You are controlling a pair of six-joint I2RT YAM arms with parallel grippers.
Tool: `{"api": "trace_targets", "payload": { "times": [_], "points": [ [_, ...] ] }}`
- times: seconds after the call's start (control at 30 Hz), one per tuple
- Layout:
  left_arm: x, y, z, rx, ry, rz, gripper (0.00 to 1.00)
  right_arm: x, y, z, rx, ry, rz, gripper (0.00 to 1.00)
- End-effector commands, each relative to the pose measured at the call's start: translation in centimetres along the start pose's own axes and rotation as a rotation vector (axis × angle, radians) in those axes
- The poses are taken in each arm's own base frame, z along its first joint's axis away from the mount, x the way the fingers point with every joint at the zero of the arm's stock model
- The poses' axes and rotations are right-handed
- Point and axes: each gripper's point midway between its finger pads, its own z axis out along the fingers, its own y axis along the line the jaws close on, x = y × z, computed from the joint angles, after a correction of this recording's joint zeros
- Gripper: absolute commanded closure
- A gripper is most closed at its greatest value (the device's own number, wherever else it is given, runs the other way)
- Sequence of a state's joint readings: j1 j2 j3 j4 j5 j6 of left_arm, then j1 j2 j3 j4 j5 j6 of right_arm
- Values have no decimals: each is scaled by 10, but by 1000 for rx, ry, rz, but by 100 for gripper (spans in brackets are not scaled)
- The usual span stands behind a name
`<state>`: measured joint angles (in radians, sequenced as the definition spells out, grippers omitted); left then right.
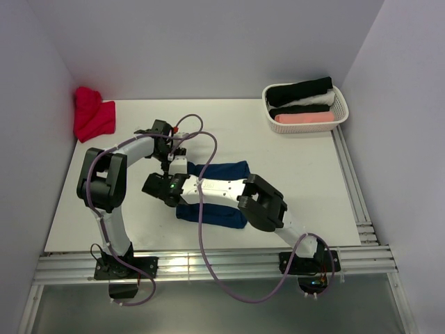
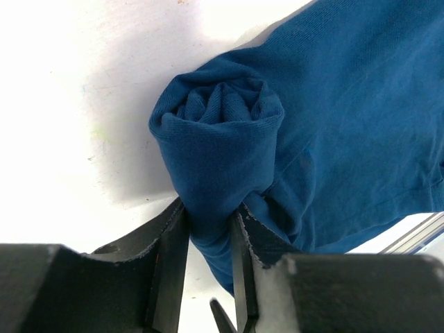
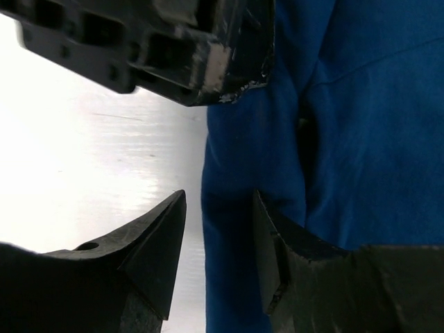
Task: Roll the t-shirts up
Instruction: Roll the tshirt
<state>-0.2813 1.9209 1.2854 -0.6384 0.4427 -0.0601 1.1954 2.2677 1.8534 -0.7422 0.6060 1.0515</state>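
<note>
White walls close off three sides of a white bench (image 1: 299,174), with an aluminium rail frame along its near and right edges.

Task item: one navy blue t-shirt (image 1: 224,171) lies at the middle of the bench, under the right forearm. The left wrist view shows one end wound into a tight roll (image 2: 216,118), spiral folds facing the camera. The rest of the cloth is spread flat to the right of the roll. No print is visible in any view.

Left claw (image 2: 209,211): clenched on the roll, with cloth pinched between both fingers just below the spiral.

Right claw (image 3: 220,198): released. Its fingers stand astride the edge of the blue cloth. A strip of bare bench shows between the left finger (image 3: 156,253) and the cloth, and the other finger is against the fabric. The black body of the left claw fills the top of that view, close above.

Other items: a white basket (image 1: 341,106) sits at the far right corner and holds four rolled garments: two black (image 1: 299,90), one white (image 1: 314,102) and one pink (image 1: 306,117). A red cloth heap (image 1: 92,115) lies at the far left corner, well apart from the arms.
</note>
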Motion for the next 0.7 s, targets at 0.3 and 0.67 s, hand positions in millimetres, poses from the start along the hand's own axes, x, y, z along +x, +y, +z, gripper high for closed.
{"api": "trace_targets", "payload": {
  "times": [0.3, 0.67],
  "points": [
    [-13, -3, -5, -23, -23, 30, 57, 26, -24, 6, 124, 44, -70, 45],
    [-32, -10, -15, -7, -57, 45, 47, 49, -43, 13, 164, 94, -79, 52]
  ]
}}
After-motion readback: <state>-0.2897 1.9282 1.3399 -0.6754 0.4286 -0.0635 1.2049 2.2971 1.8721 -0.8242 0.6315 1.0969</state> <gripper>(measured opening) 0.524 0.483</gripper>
